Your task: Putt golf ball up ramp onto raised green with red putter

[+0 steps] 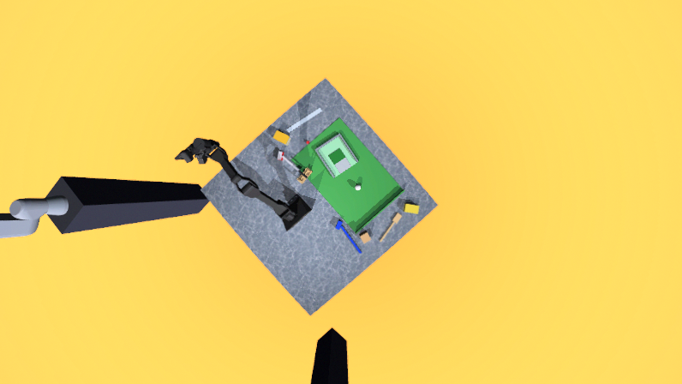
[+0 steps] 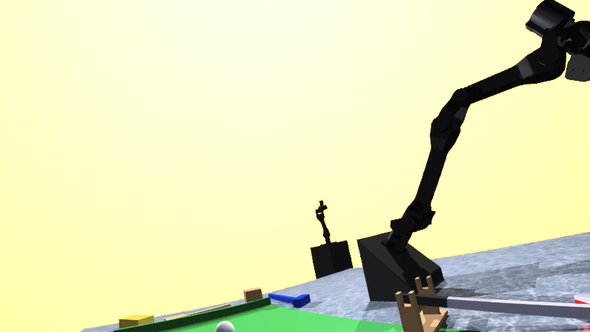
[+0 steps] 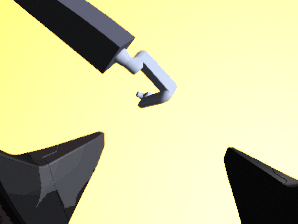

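Observation:
The red putter [image 1: 290,162] [image 2: 516,307], with a red and white head and a pale shaft, lies with its dark grip end in a wooden stand [image 2: 406,315]. The white golf ball [image 1: 357,187] [image 2: 224,327] sits on the green mat [image 1: 367,205] [image 2: 288,317]. A walled raised platform stands on the mat, with a dark green square [image 1: 337,155] and a pale grey panel [image 1: 342,165], seemingly the ramp, facing the ball. My gripper [image 3: 167,147] is open and empty, raised far from the putter, beyond the table's left edge in the top view.
A blue putter [image 1: 350,238] [image 2: 288,299], a tan mallet [image 1: 391,225] and a tan block [image 1: 365,237] lie beyond the mat. Yellow blocks [image 1: 281,137] [image 1: 411,208] and a white bar [image 1: 305,120] lie on the table. Large black pedestals [image 1: 138,205] [image 1: 332,357] stand outside the table.

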